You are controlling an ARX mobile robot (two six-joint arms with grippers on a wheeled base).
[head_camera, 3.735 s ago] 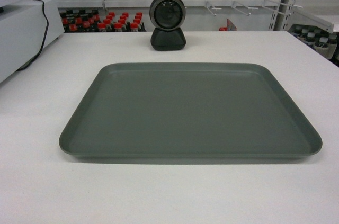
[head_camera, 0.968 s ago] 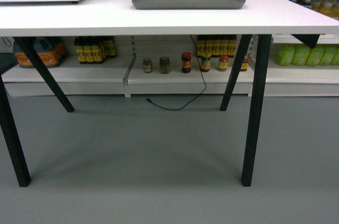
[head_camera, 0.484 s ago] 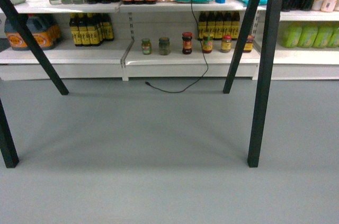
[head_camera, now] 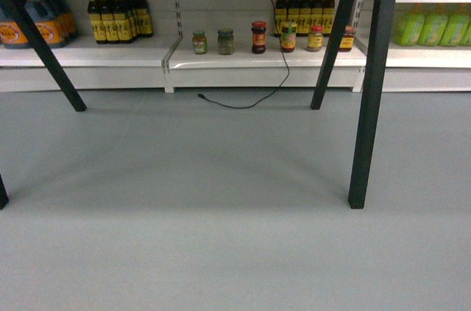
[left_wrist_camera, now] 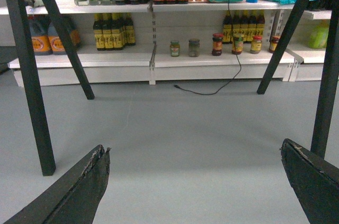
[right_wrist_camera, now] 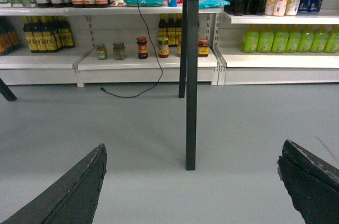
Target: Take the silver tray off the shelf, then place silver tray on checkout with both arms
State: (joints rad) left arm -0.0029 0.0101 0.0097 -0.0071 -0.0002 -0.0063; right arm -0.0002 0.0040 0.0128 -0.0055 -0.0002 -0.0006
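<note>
In the head view, the silver tray is not seen, nor the countertop, nor either gripper. A smooth, matte grey floor (head_camera: pixel 221 208) fills most of the frame. Slanted and upright black metal table legs (head_camera: pixel 370 83) are seen at 9, 1 and 3 o'clock. At 12 o'clock a low white metal shelf board (head_camera: pixel 257 61) carries small glass jars (head_camera: pixel 258 37) and dark bottles with yellow labels (head_camera: pixel 114 17). A thin black cable (head_camera: pixel 276 54) hangs down to the floor.

In the left wrist view, the left gripper (left_wrist_camera: pixel 196 181) is shown with its flat black fingers (left_wrist_camera: pixel 79 187) spread wide at 7 and 5 o'clock, nothing held or touched between them.

In the right wrist view, the right gripper (right_wrist_camera: pixel 193 181) is likewise spread wide and empty. A square black post (right_wrist_camera: pixel 192 70) stands at 12 o'clock, and green plastic bottles (right_wrist_camera: pixel 286 38) line a shelf at 2 o'clock.
</note>
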